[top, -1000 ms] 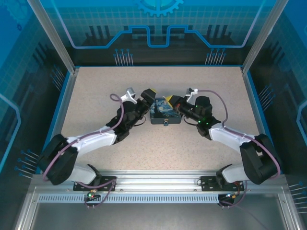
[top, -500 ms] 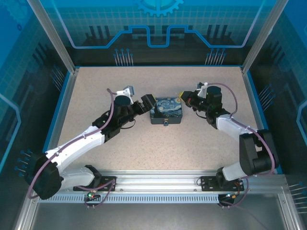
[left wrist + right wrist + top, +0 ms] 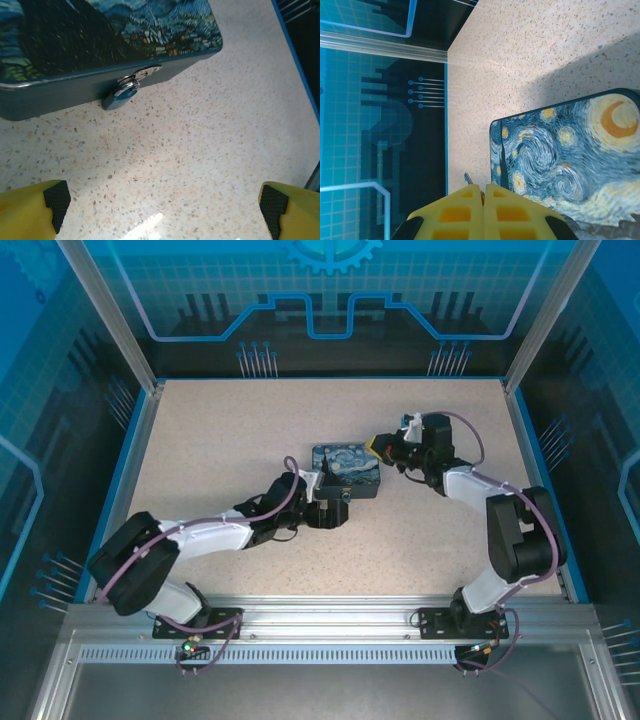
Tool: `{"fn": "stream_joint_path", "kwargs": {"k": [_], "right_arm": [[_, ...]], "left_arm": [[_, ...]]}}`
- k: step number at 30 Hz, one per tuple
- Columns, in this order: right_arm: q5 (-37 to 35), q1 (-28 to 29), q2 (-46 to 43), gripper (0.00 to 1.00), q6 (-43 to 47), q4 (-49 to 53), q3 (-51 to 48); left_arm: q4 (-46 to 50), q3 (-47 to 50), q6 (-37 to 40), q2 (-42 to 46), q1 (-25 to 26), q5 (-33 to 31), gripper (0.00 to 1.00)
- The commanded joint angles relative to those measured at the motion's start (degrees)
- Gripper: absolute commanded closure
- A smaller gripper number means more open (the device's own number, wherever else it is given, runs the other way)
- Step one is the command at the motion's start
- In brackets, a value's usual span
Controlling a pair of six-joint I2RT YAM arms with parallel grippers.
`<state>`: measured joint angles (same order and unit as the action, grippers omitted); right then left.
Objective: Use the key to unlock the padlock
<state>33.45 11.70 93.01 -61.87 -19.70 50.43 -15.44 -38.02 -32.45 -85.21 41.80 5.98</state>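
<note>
A: While the left pincer [image 3: 165, 206] is spread wide with nothing in it, low before the front of the tin [image 3: 100, 40], where is the padlock [image 3: 120, 97] found?

B: It is hung on the hasp of the tin's front wall, a little beyond the open fingers.

A: And at the right?

B: The right pincer [image 3: 482, 192] is pressed shut by the tin's right edge. A thin dark sliver, taken to be the key [image 3: 468, 179], is seen at its tips. The lock should first be steadied, it is judged. Then the key must be brought round to the keyhole, which is hidden.
</note>
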Motion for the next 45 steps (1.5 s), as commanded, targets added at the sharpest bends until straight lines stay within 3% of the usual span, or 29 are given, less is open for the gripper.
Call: {"fn": "stream_joint_path", "kwargs": {"k": [1,18,32,38,45], "right_arm": [[-0.23,1.68,1.78,1.00,1.98,1.89,2.10],[-3.19,4.03,6.83,1.00,1.84,3.01,3.77],[-4.10,4.19,8.48,1.00,1.05,3.88,3.13],[-4.14,4.17,9.01,1.00,1.38,3.88,3.08],[-3.98,4.08,9.80,1.00,2.08,6.25,3.87]], "left_arm": [[-7.69,0.28,5.65,-2.88,0.23,1.68,0.01],[-28.69,0.63,8.43,-18.70,1.59,-5.86,0.07],[-33.12,-1.49,14.40,-24.61,5.65,-17.16,0.07],[-35.13,-3.82,13.55,-28.10,5.89,-16.15,0.07],[-35.52,-7.28,13.02,-29.69,5.98,-9.87,0.07]]}}
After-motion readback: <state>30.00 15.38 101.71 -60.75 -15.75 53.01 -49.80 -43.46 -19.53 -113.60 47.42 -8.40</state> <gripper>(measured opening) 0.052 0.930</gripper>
